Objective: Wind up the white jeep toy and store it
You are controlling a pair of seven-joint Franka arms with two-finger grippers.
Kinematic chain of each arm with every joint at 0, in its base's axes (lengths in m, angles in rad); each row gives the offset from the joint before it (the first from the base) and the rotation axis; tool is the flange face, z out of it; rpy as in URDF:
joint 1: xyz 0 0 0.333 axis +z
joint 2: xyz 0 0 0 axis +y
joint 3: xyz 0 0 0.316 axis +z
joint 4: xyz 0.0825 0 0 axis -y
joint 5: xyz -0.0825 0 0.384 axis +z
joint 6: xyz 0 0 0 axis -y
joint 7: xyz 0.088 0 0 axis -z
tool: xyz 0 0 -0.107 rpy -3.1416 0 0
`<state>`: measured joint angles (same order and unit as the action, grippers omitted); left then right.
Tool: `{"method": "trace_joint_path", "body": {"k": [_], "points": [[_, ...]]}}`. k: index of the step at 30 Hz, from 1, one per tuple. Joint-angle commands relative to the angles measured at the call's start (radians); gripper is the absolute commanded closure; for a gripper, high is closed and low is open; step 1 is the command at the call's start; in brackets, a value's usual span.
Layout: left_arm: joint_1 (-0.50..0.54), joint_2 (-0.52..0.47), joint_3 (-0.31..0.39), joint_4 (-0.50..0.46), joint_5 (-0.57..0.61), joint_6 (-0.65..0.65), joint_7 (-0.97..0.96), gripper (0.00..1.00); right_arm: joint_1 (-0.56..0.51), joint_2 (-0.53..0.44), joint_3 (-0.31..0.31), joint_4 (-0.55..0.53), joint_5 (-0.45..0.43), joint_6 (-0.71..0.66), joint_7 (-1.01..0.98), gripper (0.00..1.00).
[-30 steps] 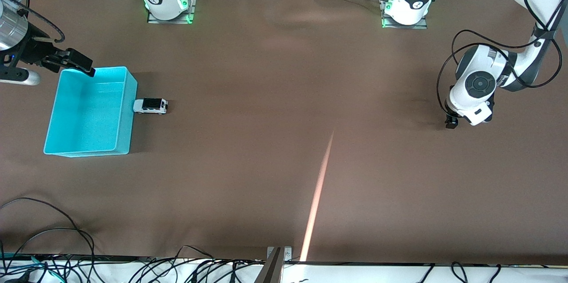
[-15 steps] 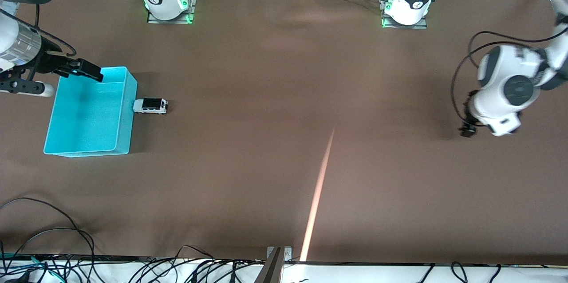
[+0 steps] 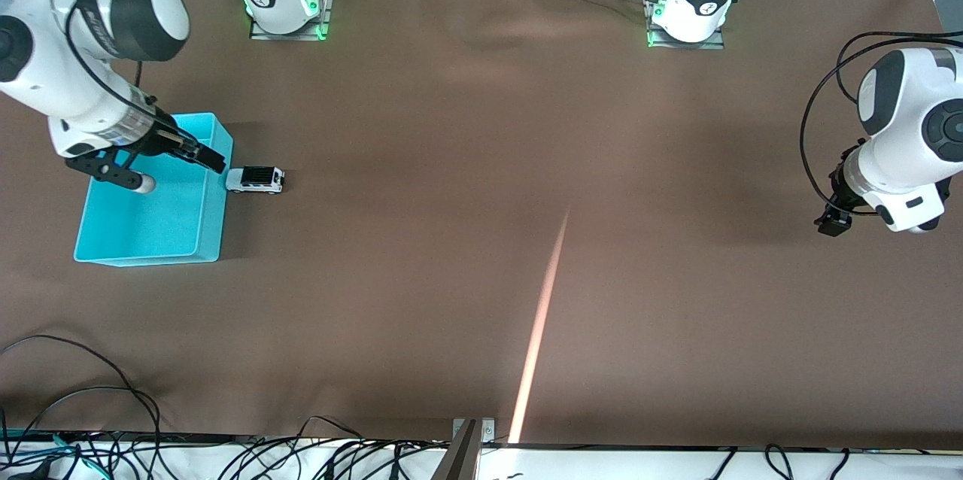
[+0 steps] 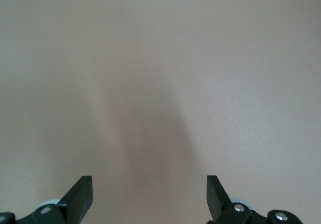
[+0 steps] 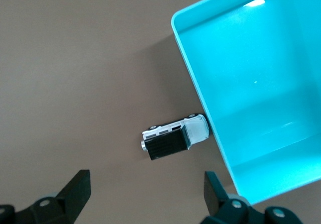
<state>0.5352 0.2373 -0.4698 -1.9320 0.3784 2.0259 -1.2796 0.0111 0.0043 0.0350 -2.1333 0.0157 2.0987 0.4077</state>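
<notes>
While the left gripper [image 3: 830,224] waits spread, the right gripper [image 3: 205,158], spread, has swung over the bin [image 3: 150,239] toward the jeep [image 3: 255,180] at its 3 o'clock.

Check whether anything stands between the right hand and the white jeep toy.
Nothing visible does. The right hand is open above the cyan bin wall, with the white jeep toy on bare cloth against that wall's outside.

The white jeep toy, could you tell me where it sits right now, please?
The white jeep toy stands on the table toward the right arm's end, outside the cyan bin and up against its wall, with the open right gripper high above the bin's rim.
</notes>
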Motion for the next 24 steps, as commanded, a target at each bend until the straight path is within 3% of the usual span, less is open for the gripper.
{"method": "trace_joint_path", "body": {"k": [1, 14, 24], "points": [[0.006, -0.003, -0.015, 0.030, -0.024, -0.016, 0.111, 0.00, 0.000, -0.027, 0.000, -0.103, 0.009, 0.083, 0.078, 0.00], [0.006, -0.003, -0.085, 0.140, -0.056, -0.111, 0.436, 0.00, -0.002, 0.003, -0.001, -0.224, 0.009, 0.196, 0.368, 0.00], [-0.003, 0.002, -0.093, 0.260, -0.130, -0.217, 0.738, 0.00, -0.003, 0.029, -0.003, -0.312, 0.009, 0.355, 0.506, 0.00]]}}
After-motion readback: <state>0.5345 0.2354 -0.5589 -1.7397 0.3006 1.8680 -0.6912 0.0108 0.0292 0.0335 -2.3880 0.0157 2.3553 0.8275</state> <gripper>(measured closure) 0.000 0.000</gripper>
